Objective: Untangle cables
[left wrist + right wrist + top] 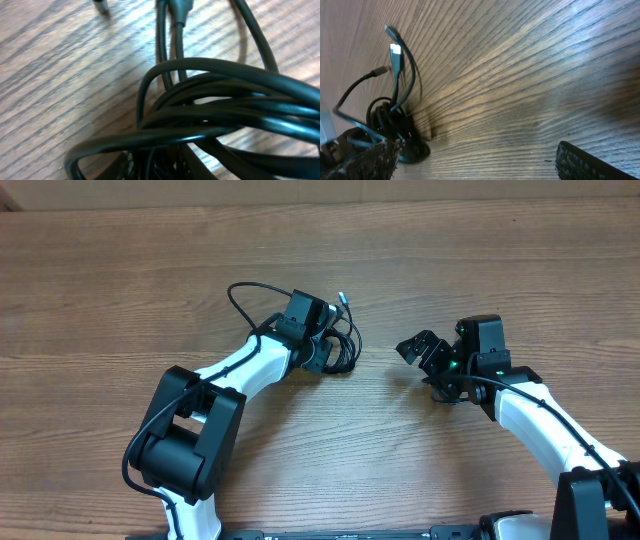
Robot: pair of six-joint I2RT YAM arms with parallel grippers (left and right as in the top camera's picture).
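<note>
The left arm reaches from the near edge up across the counter (120, 270), its wrist bent down so that the left gripper (328, 350) sits right on the cables (347, 348). These lie in one tangled black bundle near the middle of the counter. In the left wrist view the bundle (225, 115) fills about the lower right half of the picture, strand over strand, and hides the fingers, so I cannot tell whether this gripper is pinching a cord or only pressing on the heap. A thicker black lead (238, 298) of the arm loops out on the bundle's left.

A small pale plug (342, 297) sticks out on the far side of the bundle.

The right arm comes in from the bundle's right, and the right gripper (418, 350) is aimed at the bundle and near it, not touching. Its fingers (590, 162) are spread wide with nothing between them. Small green lights (460, 360) glow on its wrist.

The counter is brown wood grain with a dull sheen.
</note>
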